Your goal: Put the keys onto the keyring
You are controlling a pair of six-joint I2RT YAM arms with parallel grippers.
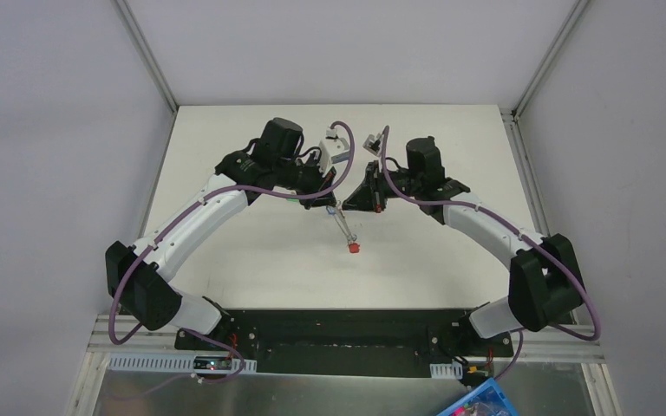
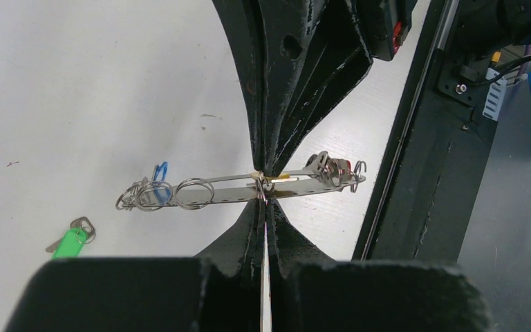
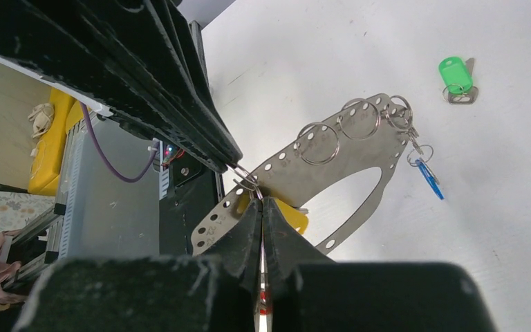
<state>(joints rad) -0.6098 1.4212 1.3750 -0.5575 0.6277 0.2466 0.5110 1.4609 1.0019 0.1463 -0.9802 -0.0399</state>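
Note:
The keyring (image 2: pixel 228 194) is a flat perforated metal plate carrying several split rings, held off the table between both grippers. My left gripper (image 2: pixel 263 198) is shut on a small ring at its edge. My right gripper (image 3: pixel 261 200) is shut at the plate's edge, on the yellow key (image 3: pixel 295 219) as far as I can tell. The blue key (image 3: pixel 429 178) hangs from a ring at the far end. The red key (image 1: pixel 353 248) hangs at the plate's low end. The green key (image 3: pixel 454 73) lies loose on the table, also in the left wrist view (image 2: pixel 70 243).
The white table (image 1: pixel 251 260) is walled by grey panels on three sides. The black base rail (image 1: pixel 338 329) runs along the near edge. A blue bin (image 1: pixel 477 404) sits below it at the right.

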